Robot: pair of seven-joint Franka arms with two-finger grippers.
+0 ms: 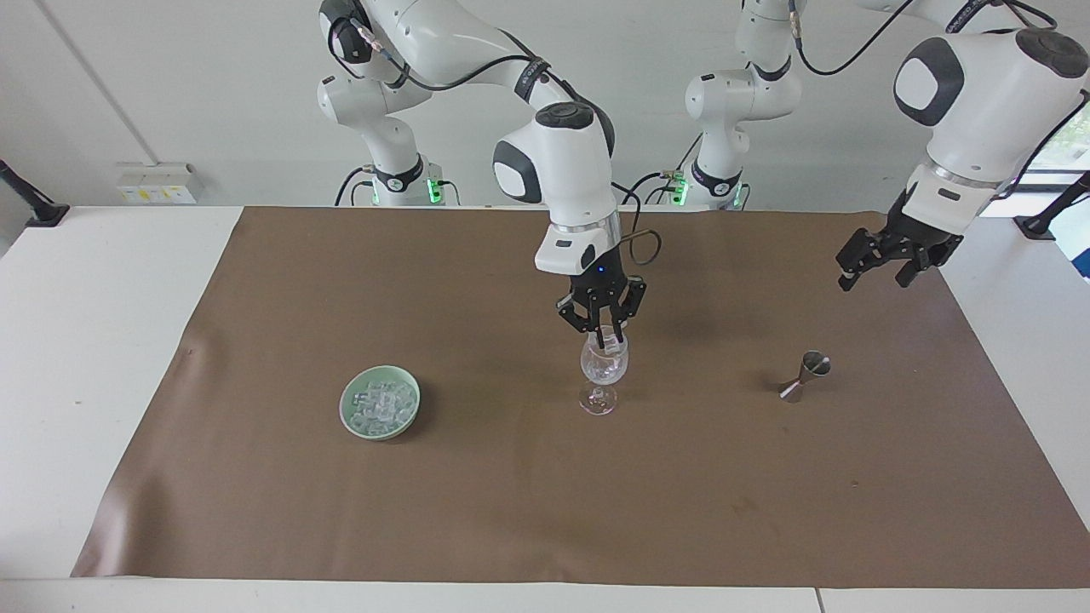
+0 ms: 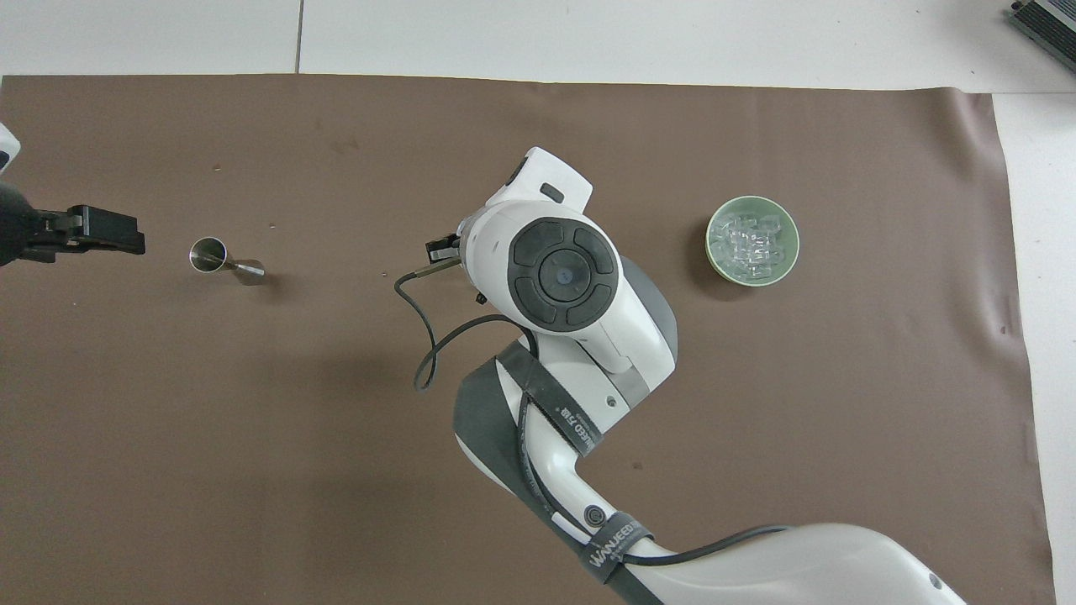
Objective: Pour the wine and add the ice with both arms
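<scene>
Right gripper just over wine glass, fingers close together, ice cube between tips. Left gripper in air over counter, fingers apart, empty. Ice in green bowl.

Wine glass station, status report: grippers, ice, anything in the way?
Right gripper at the wine glass rim. Left gripper raised over the mat, empty. Ice in green bowl; jigger standing apart. No obstruction.

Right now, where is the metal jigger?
The jigger stands on the brown mat toward the left arm's end of the table, level with the wine glass at mid-table. The left hand hangs in the air, apart from it.
</scene>
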